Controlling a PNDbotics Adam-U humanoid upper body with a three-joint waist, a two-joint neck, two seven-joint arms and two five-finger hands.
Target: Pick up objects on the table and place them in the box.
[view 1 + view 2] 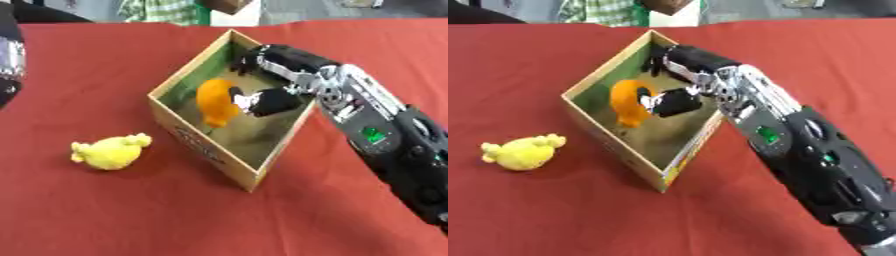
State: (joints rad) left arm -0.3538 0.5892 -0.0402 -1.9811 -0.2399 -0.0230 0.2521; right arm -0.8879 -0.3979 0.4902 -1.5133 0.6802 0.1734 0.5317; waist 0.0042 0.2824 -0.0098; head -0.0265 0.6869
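An open cardboard box (199, 145) sits on the red table, turned corner-on. My right hand (282, 70) reaches into it from the right. An orange toy (216, 101) stands inside the box against its left wall. The thumb (265, 101) touches the toy's right side, while the fingers (248, 61) spread toward the box's far corner, apart from the toy. A yellow plush toy (109, 152) lies on the cloth left of the box. My left hand shows at the left edge of the left eye view.
The red cloth (105, 215) covers the whole table. Someone's checked clothing (162, 10) shows beyond the far edge.
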